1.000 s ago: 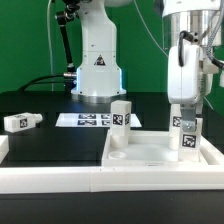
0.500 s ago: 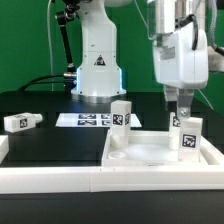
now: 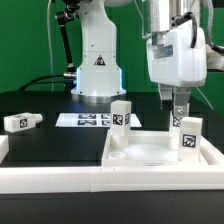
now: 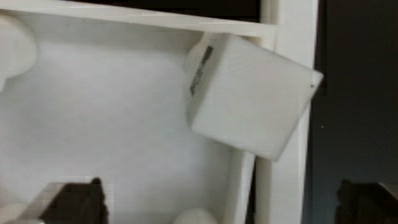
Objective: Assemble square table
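The square table's white slab (image 3: 150, 152) lies flat at the exterior view's right. Three white tagged legs stand upright on it, one at the back left corner (image 3: 121, 116) and two at the right (image 3: 188, 136). My gripper (image 3: 176, 106) hangs open just above the right legs, touching nothing. A fourth leg (image 3: 20, 121) lies loose on the black table at the left. In the wrist view the slab (image 4: 107, 120) fills the picture with a leg (image 4: 253, 95) standing near its edge. The dark fingertips (image 4: 79, 202) stand wide apart with my gripper (image 4: 222, 205) holding nothing.
The marker board (image 3: 85, 120) lies flat in front of the robot base (image 3: 98, 70). A long white rail (image 3: 70, 182) edges the front of the work surface. A raised white block (image 3: 3, 148) sits at the far left edge.
My gripper has let go of one of the right legs, opened wide and risen, shifting a little toward the exterior view's left. The leg stays upright on the slab.
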Controlling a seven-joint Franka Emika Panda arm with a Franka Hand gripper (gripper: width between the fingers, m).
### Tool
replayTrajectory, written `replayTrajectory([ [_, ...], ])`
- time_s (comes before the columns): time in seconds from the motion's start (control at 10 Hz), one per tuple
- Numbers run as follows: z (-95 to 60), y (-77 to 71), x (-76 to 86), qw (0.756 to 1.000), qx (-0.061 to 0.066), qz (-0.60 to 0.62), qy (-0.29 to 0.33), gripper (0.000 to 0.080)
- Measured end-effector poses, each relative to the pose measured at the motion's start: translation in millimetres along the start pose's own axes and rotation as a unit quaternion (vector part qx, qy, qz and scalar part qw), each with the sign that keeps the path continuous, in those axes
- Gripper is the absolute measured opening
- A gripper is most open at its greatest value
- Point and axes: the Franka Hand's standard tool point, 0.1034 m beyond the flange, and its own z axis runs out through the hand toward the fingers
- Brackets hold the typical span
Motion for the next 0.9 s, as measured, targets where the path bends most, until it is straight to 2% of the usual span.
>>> replayTrajectory([
  [0.1, -0.5, 1.9, 5.1, 0.998, 0.005, -0.064, 0.004, 0.0649],
  [0.2, -1.5, 12.5, 17.9, 0.987, 0.010, -0.160, 0.009, 0.0649],
  [0.3, -3.3, 23.4, 32.1, 0.981, 0.008, -0.195, 0.005, 0.0649],
  [0.5, -7.5, 32.9, 56.1, 0.977, 0.006, -0.212, 0.007, 0.0649],
  [0.6, -5.4, 32.3, 51.2, 0.976, 0.005, -0.219, 0.007, 0.0649],
  [0.8, -4.9, 32.6, 51.6, 0.973, 0.004, -0.231, 0.008, 0.0649],
  [0.9, -5.2, 32.7, 54.3, 0.950, 0.001, -0.313, 0.012, 0.0649],
])
